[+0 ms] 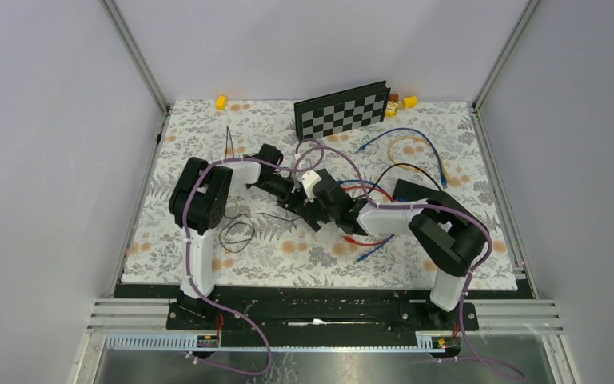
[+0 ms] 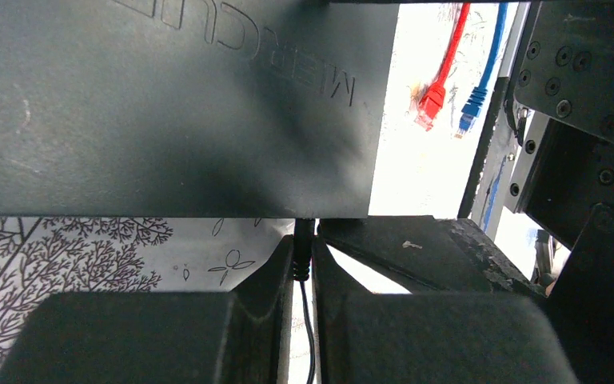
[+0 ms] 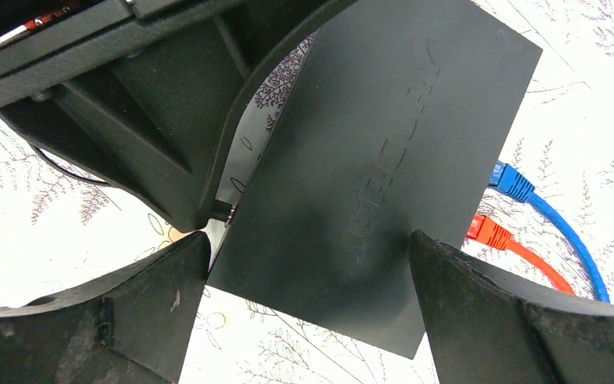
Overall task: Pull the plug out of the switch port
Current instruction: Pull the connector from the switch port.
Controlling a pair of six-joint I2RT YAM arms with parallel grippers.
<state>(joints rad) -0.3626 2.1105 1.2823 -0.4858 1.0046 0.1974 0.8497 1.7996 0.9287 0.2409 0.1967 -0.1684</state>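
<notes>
The black Mercusys switch is held up off the floral mat at mid-table. Its thin black power plug sits in the switch's edge, with its cord trailing back between my fingers. My left gripper is shut on that plug, right at the switch. My right gripper spans the switch's width, one finger at each side edge, clamped on the body. A blue plug and a red plug lie loose on the mat on the far side.
A folded chessboard stands at the back, with yellow blocks beside it. Loose blue and orange cables lie at the back right. A black box sits right of the switch. A black cord loop lies left.
</notes>
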